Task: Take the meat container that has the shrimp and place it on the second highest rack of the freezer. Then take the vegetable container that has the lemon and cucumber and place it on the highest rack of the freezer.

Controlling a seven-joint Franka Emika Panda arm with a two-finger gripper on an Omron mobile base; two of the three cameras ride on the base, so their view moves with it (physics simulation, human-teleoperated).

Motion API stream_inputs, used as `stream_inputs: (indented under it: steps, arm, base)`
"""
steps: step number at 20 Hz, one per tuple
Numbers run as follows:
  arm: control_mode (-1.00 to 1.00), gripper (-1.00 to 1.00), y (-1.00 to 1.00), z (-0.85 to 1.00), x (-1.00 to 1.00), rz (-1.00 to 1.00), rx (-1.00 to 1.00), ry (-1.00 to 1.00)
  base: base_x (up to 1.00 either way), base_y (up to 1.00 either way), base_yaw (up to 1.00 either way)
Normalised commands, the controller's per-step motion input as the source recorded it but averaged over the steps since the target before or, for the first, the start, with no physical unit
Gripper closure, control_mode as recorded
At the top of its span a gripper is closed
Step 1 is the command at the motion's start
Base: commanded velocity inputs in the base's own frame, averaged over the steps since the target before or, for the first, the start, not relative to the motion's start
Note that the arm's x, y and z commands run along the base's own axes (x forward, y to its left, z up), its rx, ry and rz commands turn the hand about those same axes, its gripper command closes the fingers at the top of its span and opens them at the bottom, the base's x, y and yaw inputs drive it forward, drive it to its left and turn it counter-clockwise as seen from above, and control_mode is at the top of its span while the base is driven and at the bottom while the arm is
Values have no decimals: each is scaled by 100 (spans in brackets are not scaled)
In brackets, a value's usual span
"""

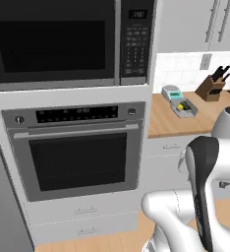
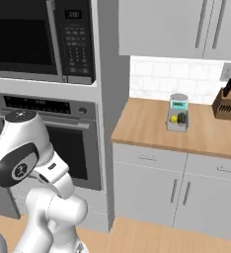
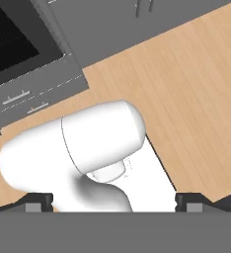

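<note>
— Facing oven (image 1: pixel 75 157) at left, I've got vegetable container (image 1: pixel 185 108) w/ lemon (image 1: pixel 181 106) and cucumber (image 1: pixel 186 104) on counter (image 1: pixel 166 120) to the right.

— Gripper (image 3: pixel 115 200)?

— Spread wide, holding nothing. Looks like approach step; next calls for driving closer, then reaching.

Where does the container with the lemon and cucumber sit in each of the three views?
Left base view: the container sits on the wooden counter, upper right, right of the oven.
Right base view: the container sits on the counter, right of centre, lemon on its left side.
Hand view: not in it; this view looks down at the floor.
Shared landmark: the knife block, farther right on the same counter.
</note>
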Motion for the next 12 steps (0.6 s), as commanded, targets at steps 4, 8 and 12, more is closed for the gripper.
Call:
stream_inputs:
  steps: [4,8,12]
  arm:
    - [100,-100,0,0,0,0,0,0]
    - [100,-100,0,0,0,0,0,0]
    - [100,-100,0,0,0,0,0,0]
  base:
    - [-6,-100,0]
    - [8,-100,0]
    - [12,-100,3]
